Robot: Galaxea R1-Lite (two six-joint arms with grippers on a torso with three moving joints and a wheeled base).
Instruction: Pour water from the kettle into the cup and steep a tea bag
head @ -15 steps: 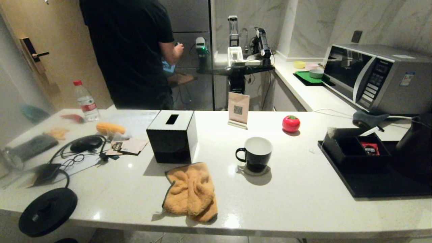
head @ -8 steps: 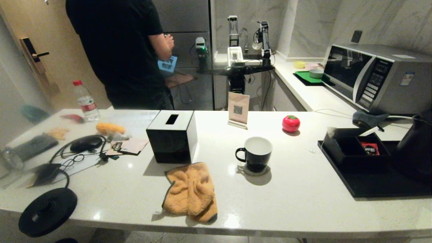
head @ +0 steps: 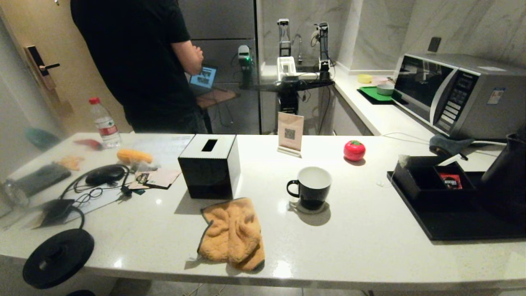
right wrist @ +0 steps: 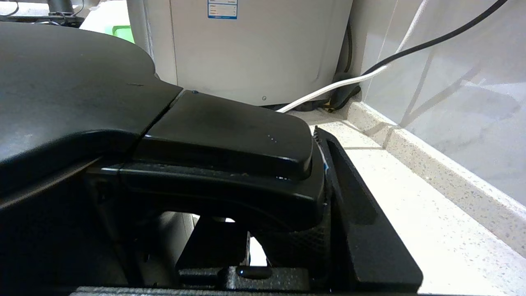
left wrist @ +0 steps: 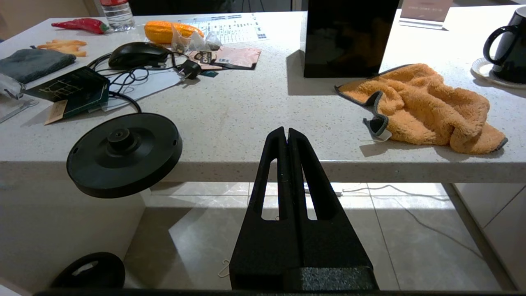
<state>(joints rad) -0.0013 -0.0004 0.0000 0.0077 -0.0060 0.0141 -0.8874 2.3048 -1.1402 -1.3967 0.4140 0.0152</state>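
The matte black kettle (head: 506, 176) is held at the far right just above a black tray (head: 448, 226), partly cut off by the picture's edge. In the right wrist view my right gripper (right wrist: 267, 205) is shut on the kettle's handle (right wrist: 230, 135), one finger (right wrist: 361, 205) pressed against its side. The black cup (head: 313, 187) with a white inside sits on a coaster mid-counter, its handle to the left. A small grey-beige tea bag (head: 403, 158) hangs at the corner of a black box, its string trailing onto the counter. No water shows. My left gripper (left wrist: 287, 131) is shut and empty, in front of the counter's front edge.
A black tissue box (head: 209, 164) and an orange cloth (head: 232, 234) lie left of the cup. The kettle's round base (head: 57, 257) overhangs the front left edge. A red sachet (head: 451, 181) lies in the box, with a red ball (head: 354, 150) and a microwave (head: 456, 94) behind. A person (head: 144, 61) stands behind the counter.
The kettle has shifted slightly up and to the right. The person behind the counter has stepped to the left. The cup and my left gripper have not moved.
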